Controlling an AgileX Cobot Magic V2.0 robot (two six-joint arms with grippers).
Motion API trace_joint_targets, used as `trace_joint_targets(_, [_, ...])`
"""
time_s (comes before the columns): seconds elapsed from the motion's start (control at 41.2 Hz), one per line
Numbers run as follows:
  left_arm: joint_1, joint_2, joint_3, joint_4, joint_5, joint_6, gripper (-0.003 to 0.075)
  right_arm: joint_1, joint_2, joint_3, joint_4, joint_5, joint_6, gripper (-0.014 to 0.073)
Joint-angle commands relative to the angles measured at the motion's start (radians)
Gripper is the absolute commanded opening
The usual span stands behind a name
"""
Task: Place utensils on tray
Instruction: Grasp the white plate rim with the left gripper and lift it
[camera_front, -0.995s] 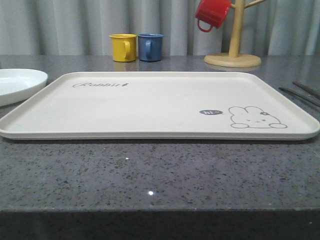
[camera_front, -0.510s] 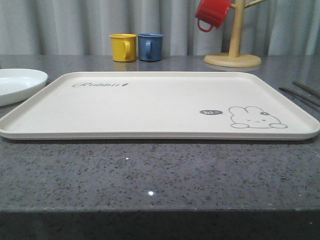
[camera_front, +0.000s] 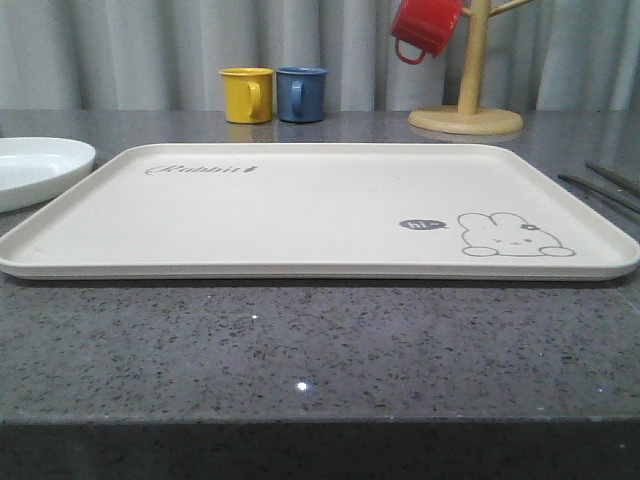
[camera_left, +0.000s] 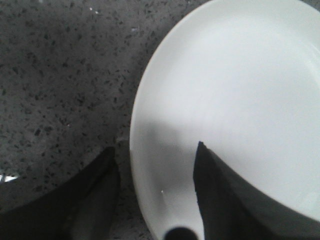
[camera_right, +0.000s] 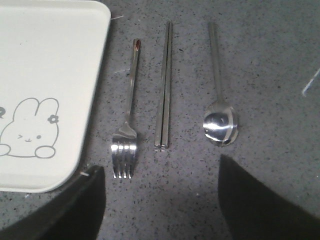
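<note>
The fork (camera_right: 126, 118), chopsticks (camera_right: 164, 85) and spoon (camera_right: 219, 95) lie side by side on the counter (camera_right: 260, 60), long ways along the tray (camera_right: 45, 60) edge. The right tool (camera_right: 161, 200) hangs above them, spread wide and holding nothing. The left tool (camera_left: 155, 195) is about half open and closing over the plate's (camera_left: 240, 90) rim.

A cream tray (camera_front: 300, 210) lies on the grey table (camera_front: 300, 340) beside a white plate (camera_front: 35, 170).

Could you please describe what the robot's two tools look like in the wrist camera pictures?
The left tool has two dark, nearly black fingers tapering to pointed tips, smooth and unmarked. The right tool has two similar dark, wedge-shaped fingers. No cables, labels or coverings are visible.
</note>
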Motion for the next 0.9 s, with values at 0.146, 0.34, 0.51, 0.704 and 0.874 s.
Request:
trace_joint_targets(0.146, [0.0,-0.025,-0.033,-0.037,0.015,0.025,0.0201,-0.003,0.005,-0.032,0.0,-0.055,-0.004,0.0508])
trace_joint_targets(0.34, [0.0,-0.025,-0.033,-0.037,0.015,0.027,-0.0018,-0.003,0.005,-0.032,0.0,-0.055,-0.004,0.0508])
trace_joint_targets(0.51, [0.0,-0.04,-0.033,-0.037,0.017,0.027,-0.0018,-0.003,0.005,-0.032,0.0,-0.055,-0.004,0.0508])
trace_joint_targets(0.704, [0.0,-0.125,-0.033,-0.037,0.012,0.03,-0.0018,-0.003,0.005,-0.032,0.0,-0.055,-0.004,0.0508])
trace_joint_targets(0.874, [0.0,-0.213,-0.033,-0.073,0.026,0.055,-0.0018,-0.003,0.005,-0.032,0.0,-0.055,-0.004,0.0508])
